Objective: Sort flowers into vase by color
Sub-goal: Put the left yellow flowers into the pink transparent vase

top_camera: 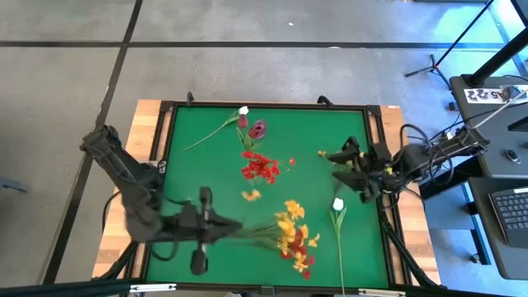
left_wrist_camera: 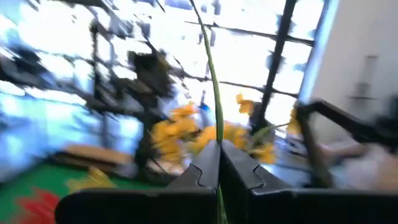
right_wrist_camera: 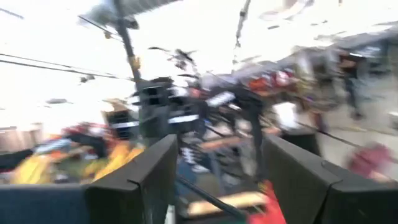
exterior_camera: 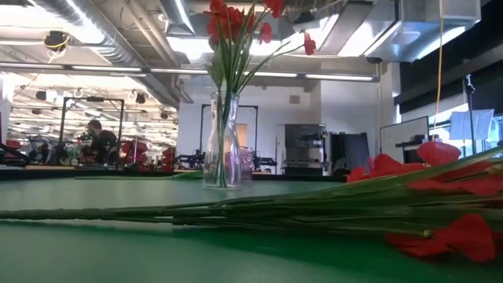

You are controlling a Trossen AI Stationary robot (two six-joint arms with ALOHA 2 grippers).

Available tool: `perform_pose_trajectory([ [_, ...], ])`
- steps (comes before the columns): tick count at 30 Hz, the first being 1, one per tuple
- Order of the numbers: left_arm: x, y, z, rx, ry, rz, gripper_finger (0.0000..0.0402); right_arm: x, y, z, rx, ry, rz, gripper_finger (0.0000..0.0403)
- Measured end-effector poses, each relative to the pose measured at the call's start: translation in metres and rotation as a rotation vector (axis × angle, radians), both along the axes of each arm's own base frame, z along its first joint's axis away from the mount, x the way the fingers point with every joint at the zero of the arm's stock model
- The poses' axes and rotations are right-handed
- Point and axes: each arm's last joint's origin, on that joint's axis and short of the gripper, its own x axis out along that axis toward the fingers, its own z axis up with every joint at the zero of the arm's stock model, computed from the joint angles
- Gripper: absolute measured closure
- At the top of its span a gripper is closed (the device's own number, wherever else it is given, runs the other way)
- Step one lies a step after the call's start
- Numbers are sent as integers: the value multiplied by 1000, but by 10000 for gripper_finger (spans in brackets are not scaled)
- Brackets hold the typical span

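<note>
Left gripper (left_wrist_camera: 219, 163) clamped on thin green stem of yellow-orange spray (top_camera: 293, 230), high over near side of green mat (top_camera: 206, 173). Right gripper (top_camera: 353, 165) at mat's right edge, fingers apart, holding nothing. Red spray (top_camera: 261, 167) in glass vase (exterior_camera: 222, 143) mid-mat. White bud (top_camera: 337, 204) lies beside yellow blooms.

A keyboard (top_camera: 510, 216) sits on the desk (top_camera: 495, 148) beside the table.
</note>
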Motion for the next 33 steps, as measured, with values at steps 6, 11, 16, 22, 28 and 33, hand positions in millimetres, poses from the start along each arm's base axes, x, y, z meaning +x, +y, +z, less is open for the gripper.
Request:
perform_pose_trajectory([
  [6, -2, 18, 52, 116, -50, 158, 401, 8, 7, -3, -109, -24, 71, 171],
  [11, 5, 44, 79, 152, -79, 249, 401, 28, 15, -15, -207, 2, 43, 171],
  [16, 21, 71, 85, 130, -124, 264, 401, 49, 24, -24, -275, -54, 3, 171],
  [22, 42, 96, 80, 69, -144, 233, 401, 69, 30, -31, -385, -179, -188, 171],
  [28, 55, 115, 76, 18, -159, 214, 401, 88, 33, -40, -563, -211, -347, 171],
  [33, 60, 121, 74, -24, -173, 156, 402, 110, 35, -35, -701, -187, -449, 171],
])
